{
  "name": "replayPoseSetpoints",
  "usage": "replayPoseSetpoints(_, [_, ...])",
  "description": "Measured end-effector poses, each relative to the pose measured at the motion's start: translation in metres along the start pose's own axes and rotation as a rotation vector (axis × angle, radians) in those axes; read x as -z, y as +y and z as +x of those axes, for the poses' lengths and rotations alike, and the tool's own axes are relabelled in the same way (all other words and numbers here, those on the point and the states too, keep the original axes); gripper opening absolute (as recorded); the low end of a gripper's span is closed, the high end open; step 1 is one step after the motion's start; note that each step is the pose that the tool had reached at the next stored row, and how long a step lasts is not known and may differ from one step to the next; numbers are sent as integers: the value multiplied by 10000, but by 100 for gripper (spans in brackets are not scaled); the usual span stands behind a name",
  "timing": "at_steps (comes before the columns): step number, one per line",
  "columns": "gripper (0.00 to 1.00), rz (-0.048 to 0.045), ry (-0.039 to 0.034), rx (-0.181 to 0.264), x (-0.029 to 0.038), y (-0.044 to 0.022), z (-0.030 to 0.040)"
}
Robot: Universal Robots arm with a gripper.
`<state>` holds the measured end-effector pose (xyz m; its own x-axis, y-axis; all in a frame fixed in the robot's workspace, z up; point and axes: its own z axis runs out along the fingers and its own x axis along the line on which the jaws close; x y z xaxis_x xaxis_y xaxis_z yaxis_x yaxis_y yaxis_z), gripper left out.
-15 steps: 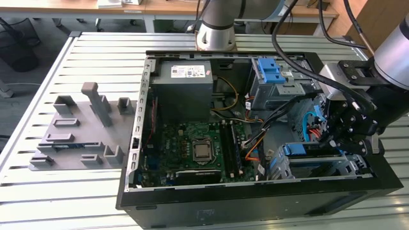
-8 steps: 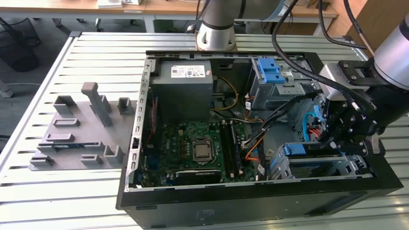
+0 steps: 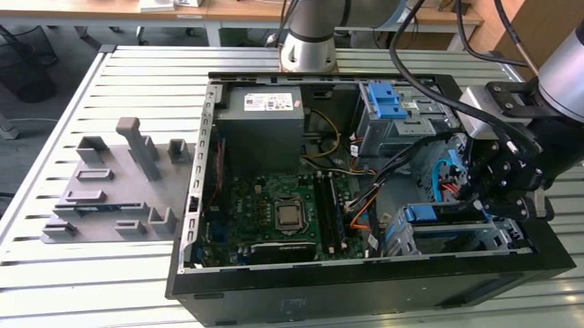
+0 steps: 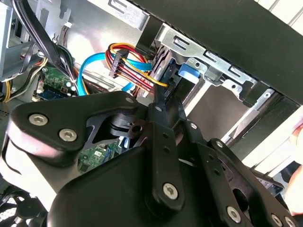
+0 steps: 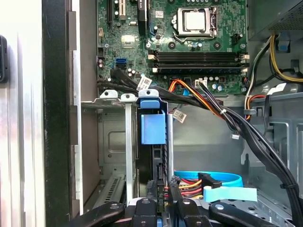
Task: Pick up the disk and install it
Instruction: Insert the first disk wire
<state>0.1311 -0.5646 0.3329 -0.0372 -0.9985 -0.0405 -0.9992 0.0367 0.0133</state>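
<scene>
Now the grey moulded plastic tray (image 3: 109, 184) sits on the slatted metal tabletop (image 3: 55, 273), then the open black computer case (image 3: 365, 287). Standing on edge in its metal cage is the flat silver disk with blue plastic frame (image 5: 153, 127), stiff, probably breakable; grab its blue frame. Coloured cables (image 5: 189, 182) crowd close. I cannot tell the black end effector's (image 3: 497, 181) grip.

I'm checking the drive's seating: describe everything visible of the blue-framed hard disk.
The blue-framed hard disk stands on edge in a slot of the grey metal drive cage, its blue plastic tab showing, a dark edge below. In the exterior view it sits in the black computer case, with the black gripper close above. Grip contact can't be told.
</scene>
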Motion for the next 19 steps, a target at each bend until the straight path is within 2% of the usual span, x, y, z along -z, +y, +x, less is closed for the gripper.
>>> replayPoseSetpoints(4, [23, 0, 3, 0, 9, 0, 0])
replayPoseSetpoints(6, [11, 0, 0, 0, 10, 0, 0])
replayPoseSetpoints(19, [11, 0, -2, 0, 52, 1, -3])
